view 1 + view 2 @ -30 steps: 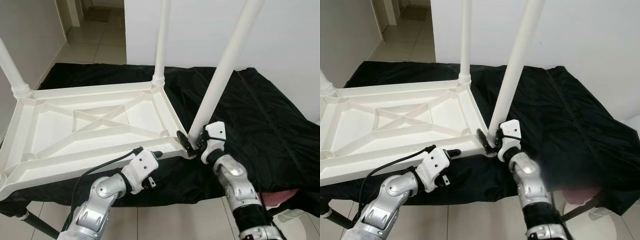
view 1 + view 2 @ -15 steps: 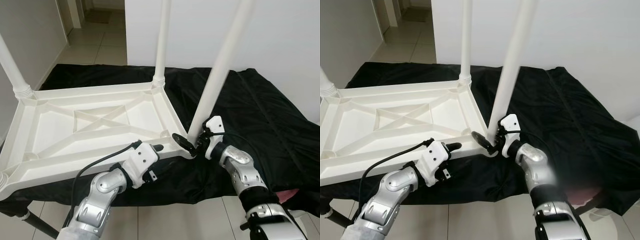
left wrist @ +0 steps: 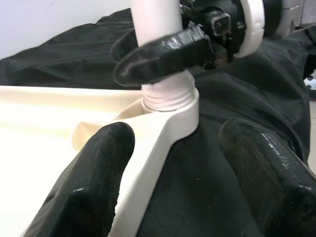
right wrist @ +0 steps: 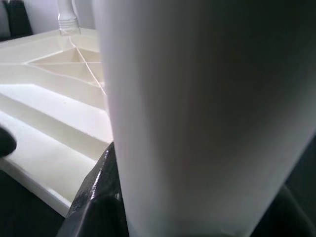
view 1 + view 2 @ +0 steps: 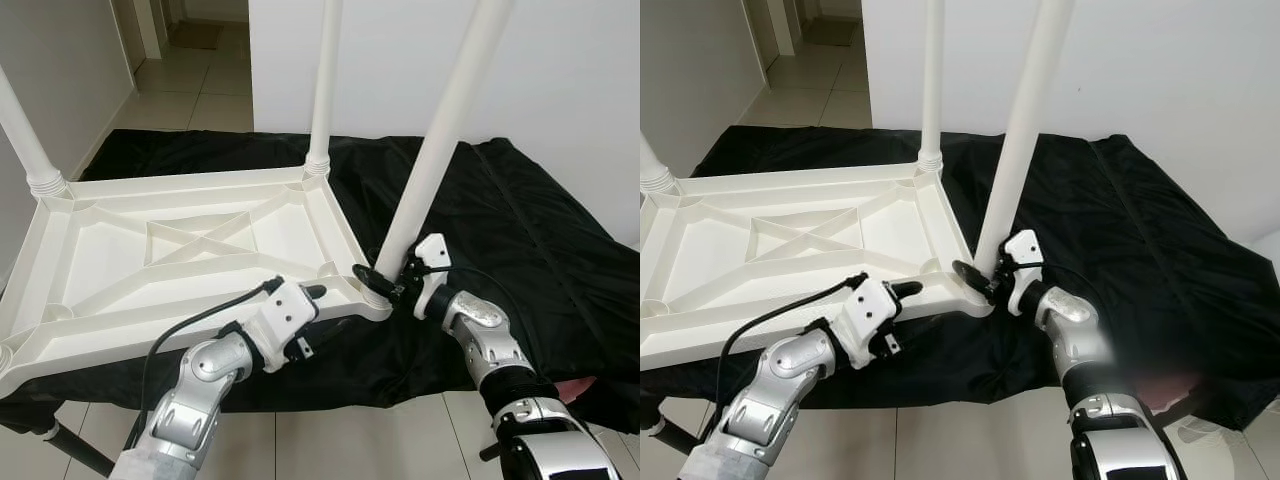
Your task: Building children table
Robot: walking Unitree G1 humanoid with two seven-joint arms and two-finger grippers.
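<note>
Since a second ago the right arm has swung from a steep, upright pose to a lower one reaching in from the side, and the leg (image 5: 440,140) it grips now stands steeper, while the left gripper (image 5: 305,300) has risen slightly, with hardly any movement along the near rim. The right gripper (image 5: 385,283) is pinched on the base of the leg where it screws into the corner socket of the upturned white children's table (image 5: 190,255), which lies on the black-draped worktop (image 5: 500,220). The left gripper's fingers (image 3: 94,192) are spread, straddling the table's rim just short of the socket.
</note>
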